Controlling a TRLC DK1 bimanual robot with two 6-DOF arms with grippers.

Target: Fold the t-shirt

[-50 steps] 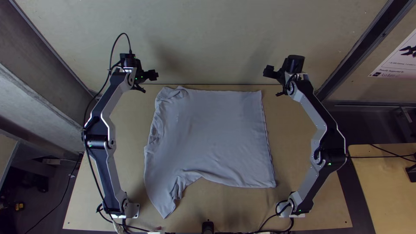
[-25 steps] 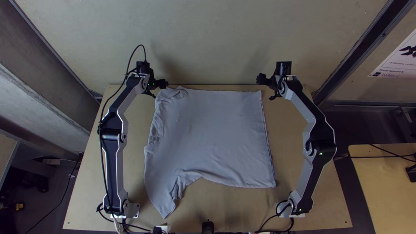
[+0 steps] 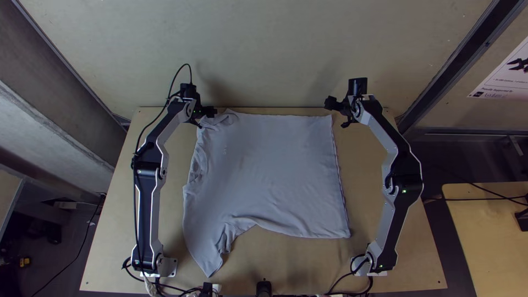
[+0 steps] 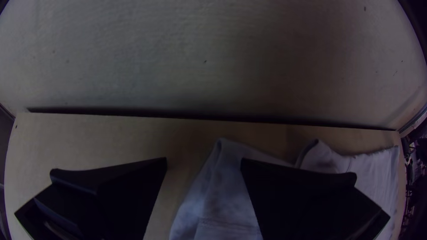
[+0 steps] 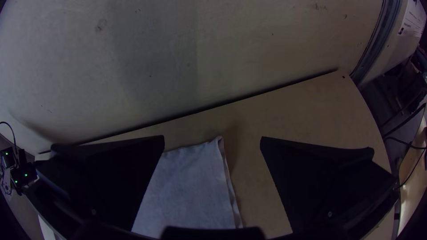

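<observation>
Lying spread — pale grey t-shirt (image 3: 269,170) | middle smooth | left side rumpled

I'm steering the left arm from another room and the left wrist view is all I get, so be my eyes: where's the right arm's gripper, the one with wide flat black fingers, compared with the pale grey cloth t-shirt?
Observer: The right gripper with wide flat black fingers is up by the far right corner of the pale grey cloth t-shirt.
Operator: Are its fingers open or shut?
Observer: Open; the right wrist view shows them standing wide apart.
Operator: And how does the near side of the shirt lie?
Observer: It isn't straight: at the near left, a tapering grey cloth flap sticks out toward the near edge of the light wooden table.
</observation>
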